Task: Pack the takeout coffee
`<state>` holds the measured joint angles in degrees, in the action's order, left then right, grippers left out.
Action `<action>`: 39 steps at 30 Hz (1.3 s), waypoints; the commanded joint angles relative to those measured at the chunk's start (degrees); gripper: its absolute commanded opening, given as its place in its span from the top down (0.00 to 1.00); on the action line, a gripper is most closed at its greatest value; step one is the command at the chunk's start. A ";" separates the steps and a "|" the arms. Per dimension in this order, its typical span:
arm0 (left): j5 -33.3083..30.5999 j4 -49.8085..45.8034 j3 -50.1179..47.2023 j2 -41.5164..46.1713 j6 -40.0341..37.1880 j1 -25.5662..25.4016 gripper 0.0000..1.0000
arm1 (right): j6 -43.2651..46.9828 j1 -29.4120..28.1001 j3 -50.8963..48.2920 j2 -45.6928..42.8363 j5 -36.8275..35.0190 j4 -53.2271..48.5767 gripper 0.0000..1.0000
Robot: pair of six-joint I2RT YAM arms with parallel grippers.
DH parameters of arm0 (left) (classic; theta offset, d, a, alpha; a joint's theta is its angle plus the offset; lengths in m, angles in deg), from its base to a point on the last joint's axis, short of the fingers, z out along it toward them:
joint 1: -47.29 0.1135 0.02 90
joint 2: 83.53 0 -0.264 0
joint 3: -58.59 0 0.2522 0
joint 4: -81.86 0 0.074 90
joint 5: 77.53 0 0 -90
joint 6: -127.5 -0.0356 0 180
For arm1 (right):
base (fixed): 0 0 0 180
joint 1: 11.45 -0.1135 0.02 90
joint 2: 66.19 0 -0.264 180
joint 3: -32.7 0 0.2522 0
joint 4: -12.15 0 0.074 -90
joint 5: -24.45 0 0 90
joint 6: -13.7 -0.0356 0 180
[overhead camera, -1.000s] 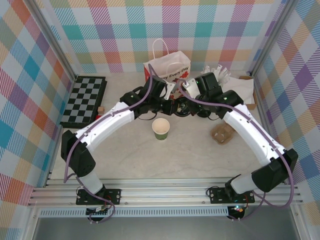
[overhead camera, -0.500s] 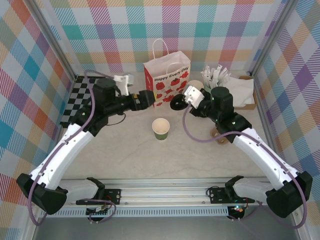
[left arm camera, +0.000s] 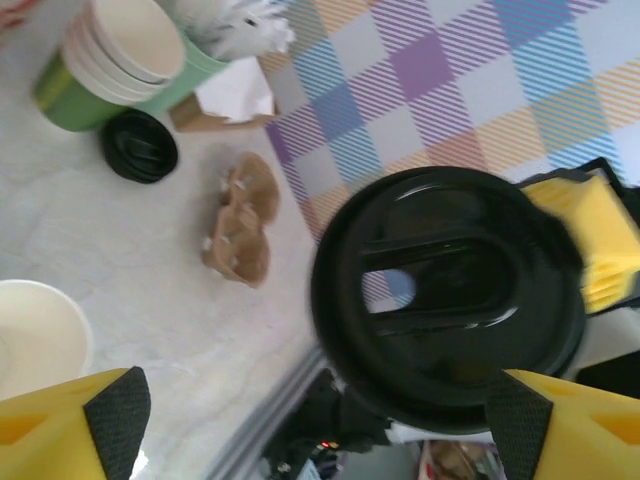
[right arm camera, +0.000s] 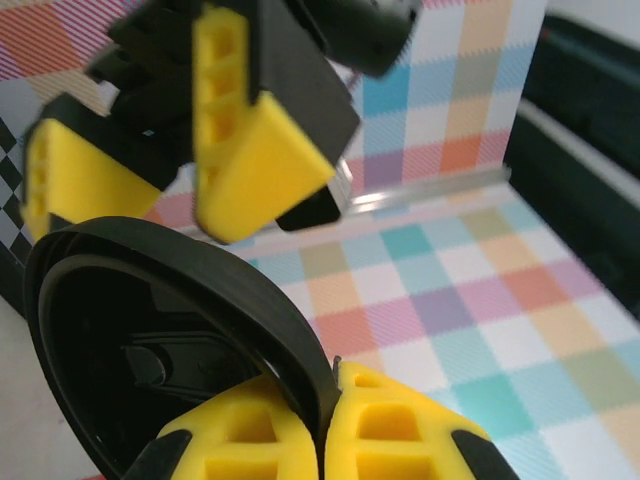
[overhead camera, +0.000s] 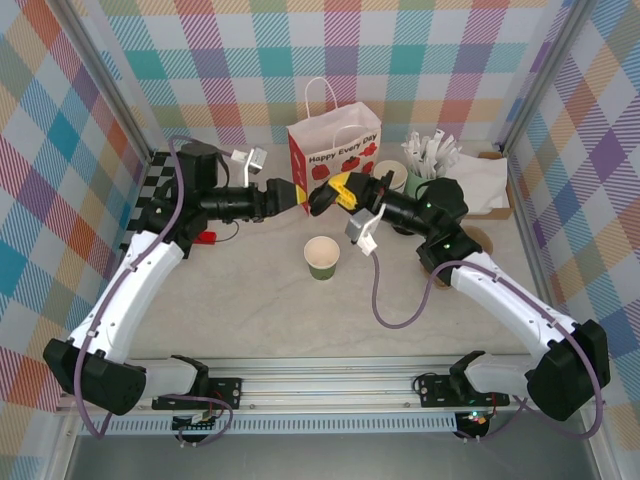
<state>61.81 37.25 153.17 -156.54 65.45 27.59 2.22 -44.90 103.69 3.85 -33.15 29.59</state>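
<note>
Right wrist view showed us the black lid point(right arm camera: 150, 340) pinched by its rim between the closed fingers of the right gripper point(right arm camera: 325, 400), held in the air before the bag point(overhead camera: 335, 150). We saw the left gripper point(overhead camera: 300, 193) spread wide just beside it, holding nothing. A lidless cup point(overhead camera: 321, 257) stood on the table point(overhead camera: 260, 310) below.

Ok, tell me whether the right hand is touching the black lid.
Touching. In the right wrist view the right hand pinches the rim of the black lid between its yellow fingers.
</note>
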 commanded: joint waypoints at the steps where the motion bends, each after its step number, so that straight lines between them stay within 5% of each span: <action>1: 8.16 -4.92 4.10 1.34 -4.97 0.87 0.16 | 11.20 -0.65 2.00 0.36 9.80 1.60 1.00; 9: 10.93 -8.46 6.72 -0.66 -5.92 1.16 0.35 | 20.22 -4.75 2.40 -0.61 11.46 -0.75 1.00; 18: 12.01 -17.18 5.78 0.84 -16.24 1.55 0.38 | 15.78 -5.09 3.41 -0.95 11.37 2.24 1.00; 24: 13.66 -15.14 5.06 0.42 -15.55 1.58 0.44 | 14.64 -6.07 3.50 -0.87 11.45 1.94 1.00; 39: 16.84 -16.88 5.95 -2.17 -18.54 1.60 0.72 | 12.58 -8.02 3.77 0.86 10.86 3.78 1.00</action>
<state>75.69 21.45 158.44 -158.27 48.93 28.66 17.26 -52.07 105.11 3.89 -24.08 30.53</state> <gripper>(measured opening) 0.287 0.057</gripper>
